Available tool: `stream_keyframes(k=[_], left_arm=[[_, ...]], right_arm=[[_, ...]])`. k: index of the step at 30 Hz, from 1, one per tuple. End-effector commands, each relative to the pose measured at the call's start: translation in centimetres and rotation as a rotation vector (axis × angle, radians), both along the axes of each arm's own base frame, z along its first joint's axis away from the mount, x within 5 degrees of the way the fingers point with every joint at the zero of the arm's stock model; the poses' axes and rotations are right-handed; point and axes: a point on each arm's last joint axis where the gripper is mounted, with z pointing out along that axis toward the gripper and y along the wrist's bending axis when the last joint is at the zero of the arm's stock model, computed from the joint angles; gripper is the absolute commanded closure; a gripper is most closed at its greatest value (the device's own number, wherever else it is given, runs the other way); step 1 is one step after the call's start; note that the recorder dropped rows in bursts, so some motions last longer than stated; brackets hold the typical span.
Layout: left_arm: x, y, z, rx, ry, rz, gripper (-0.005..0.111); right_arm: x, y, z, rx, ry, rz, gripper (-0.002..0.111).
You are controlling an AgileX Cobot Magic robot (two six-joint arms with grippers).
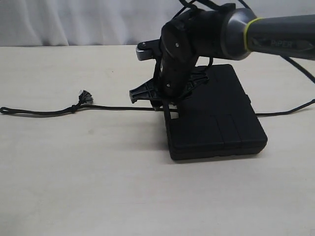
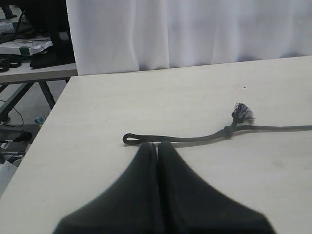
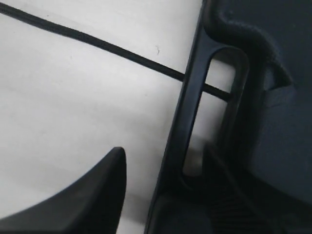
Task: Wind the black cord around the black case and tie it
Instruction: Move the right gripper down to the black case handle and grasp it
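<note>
The black case (image 1: 216,115) lies flat on the pale table, right of centre. The black cord (image 1: 118,107) runs along the table from the far left, past its knot (image 1: 74,108) and frayed tuft (image 1: 86,96), then under the case and out on the right. My right gripper (image 1: 165,103) is lowered over the case's left end. It stands open astride the handle bar (image 3: 195,112), with one finger (image 3: 97,190) clear of the bar on the table side. My left gripper (image 2: 157,145) is shut and empty, its tips held well above the table.
The right arm (image 1: 275,34) reaches in from the upper right above the case. In the left wrist view the table's side edge (image 2: 48,122) drops off towards a cluttered side table (image 2: 29,68). A white curtain (image 2: 195,29) hangs behind the table.
</note>
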Motion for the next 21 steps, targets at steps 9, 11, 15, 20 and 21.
stream_keyframes(k=[9, 11, 15, 20, 21], left_arm=[[0.0, -0.1, 0.1, -0.003, -0.013, -0.011, 0.107], [0.0, -0.1, 0.1, -0.003, -0.013, -0.011, 0.107], [0.0, -0.1, 0.1, -0.003, -0.013, -0.011, 0.107], [0.0, -0.1, 0.1, -0.003, -0.013, -0.011, 0.107], [0.0, -0.1, 0.1, -0.003, -0.013, -0.011, 0.107]], right_arm=[[1.1, 0.6, -3.1, -0.003, -0.019, 0.003, 0.062], [1.3, 0.5, -3.8, -0.026, -0.023, -0.01, 0.062], [1.5, 0.3, -4.2, -0.047, -0.036, -0.035, 0.062], [1.6, 0.4, -4.9, -0.049, -0.033, -0.034, 0.062], [1.6, 0.4, -5.2, -0.053, -0.027, -0.033, 0.062]])
